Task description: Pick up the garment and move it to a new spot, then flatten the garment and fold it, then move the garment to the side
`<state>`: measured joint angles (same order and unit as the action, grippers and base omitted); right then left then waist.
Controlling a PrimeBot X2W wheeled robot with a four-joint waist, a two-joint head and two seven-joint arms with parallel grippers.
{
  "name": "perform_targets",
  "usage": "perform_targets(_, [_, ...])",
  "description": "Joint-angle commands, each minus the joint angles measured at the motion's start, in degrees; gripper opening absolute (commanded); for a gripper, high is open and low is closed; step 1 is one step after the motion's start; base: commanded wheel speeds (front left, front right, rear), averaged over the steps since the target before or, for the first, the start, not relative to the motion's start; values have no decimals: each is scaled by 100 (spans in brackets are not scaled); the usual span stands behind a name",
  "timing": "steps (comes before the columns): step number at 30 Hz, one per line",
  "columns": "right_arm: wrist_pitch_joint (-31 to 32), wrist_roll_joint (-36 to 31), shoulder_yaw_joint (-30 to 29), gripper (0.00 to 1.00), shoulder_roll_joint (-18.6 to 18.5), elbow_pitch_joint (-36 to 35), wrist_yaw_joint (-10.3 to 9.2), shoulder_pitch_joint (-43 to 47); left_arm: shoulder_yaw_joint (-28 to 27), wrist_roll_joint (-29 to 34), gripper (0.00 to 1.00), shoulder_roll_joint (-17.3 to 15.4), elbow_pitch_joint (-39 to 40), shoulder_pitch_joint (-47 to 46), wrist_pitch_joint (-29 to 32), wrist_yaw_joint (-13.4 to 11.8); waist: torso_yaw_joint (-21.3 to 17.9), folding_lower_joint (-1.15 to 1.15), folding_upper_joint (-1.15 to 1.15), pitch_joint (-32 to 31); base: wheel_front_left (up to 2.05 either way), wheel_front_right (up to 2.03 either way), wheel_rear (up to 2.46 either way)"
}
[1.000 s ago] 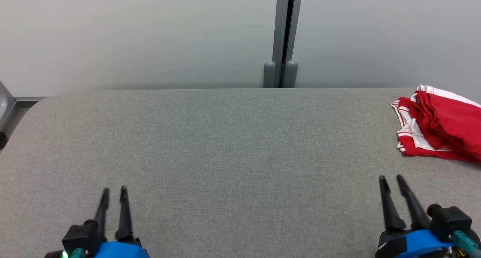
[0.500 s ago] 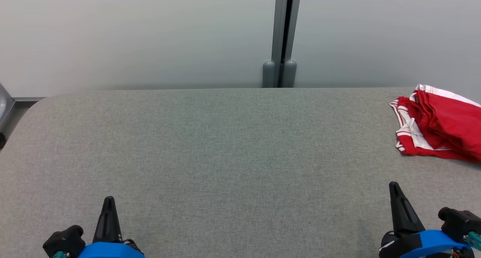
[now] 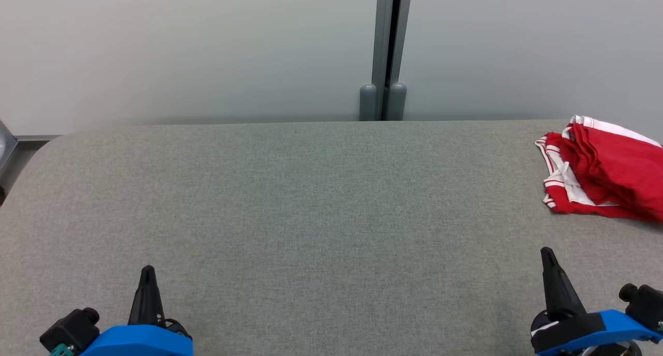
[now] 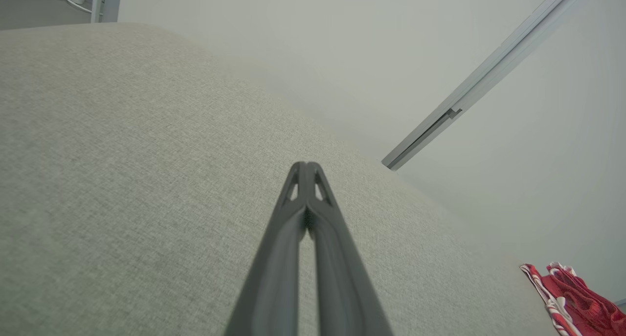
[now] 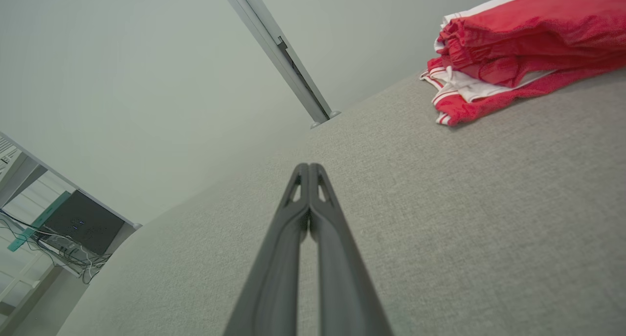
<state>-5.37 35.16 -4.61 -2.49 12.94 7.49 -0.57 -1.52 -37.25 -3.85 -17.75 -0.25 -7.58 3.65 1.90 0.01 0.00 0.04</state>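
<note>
The garment (image 3: 606,174) is a folded red bundle with white stripes, lying at the far right edge of the grey fabric table (image 3: 311,205). It also shows at the upper right of the right wrist view as the garment (image 5: 513,52) and at the lower right corner of the left wrist view as the garment (image 4: 572,299). My left gripper (image 3: 147,271) rests low at the near left, shut with nothing in it. My right gripper (image 3: 547,253) sits at the near right, shut and empty, well short of the garment. Both pairs of fingers (image 4: 305,167) (image 5: 309,168) press together at the tips.
A pale wall runs behind the table, with a grey vertical post (image 3: 386,50) at its middle. A metal frame corner (image 3: 5,148) shows at the far left. In the right wrist view a dark box with cables (image 5: 78,223) stands beyond the table's left end.
Both grippers have shut from open. Both arms have drawn back slightly toward the near edge.
</note>
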Motion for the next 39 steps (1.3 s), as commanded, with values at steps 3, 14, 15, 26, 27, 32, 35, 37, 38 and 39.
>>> perform_targets(3, [75,411,-35,0,-34,-56,0,-188,-79,-385,0,-25,124,-209,93,49,-7,-1,0,0,0,0,0])
perform_targets(14, [246,1227,-59,0,-38,-35,0,-260,-139,-1170,0,-7,163,-274,294,102,-26,-1,0,2,0,0,0])
perform_targets(15, [265,1303,-62,0,-38,-33,0,-262,-145,-1242,0,-6,168,-282,312,106,-28,-1,0,2,0,0,0])
perform_targets(26, [432,2096,-87,0,-42,-10,0,-329,-220,-2012,0,11,211,-345,513,156,-50,-1,0,3,0,0,0])
perform_targets(27, [460,2232,-91,0,-43,-6,0,-341,-233,-2140,0,14,217,-355,547,168,-54,-1,0,4,0,0,0])
perform_targets(32, [529,2560,-101,0,-44,3,1,-363,-260,-2457,0,23,235,-392,631,194,-63,-1,0,4,0,0,0])
perform_targets(35, [574,2752,-108,0,-45,10,1,-373,-274,-2640,0,28,244,-407,680,206,-69,-1,0,5,0,0,0])
perform_targets(37, [594,2872,-111,0,-46,13,1,-385,-282,-2762,0,30,250,-422,709,212,-73,-1,0,5,0,0,0])
perform_targets(38, [611,2934,-113,0,-46,15,1,-391,-285,-2817,0,31,253,-428,724,211,-75,-1,0,5,0,0,0])
perform_targets(39, [627,2998,-114,0,-46,17,1,-398,-289,-2874,0,33,257,-435,743,217,-77,-1,0,5,0,0,0])
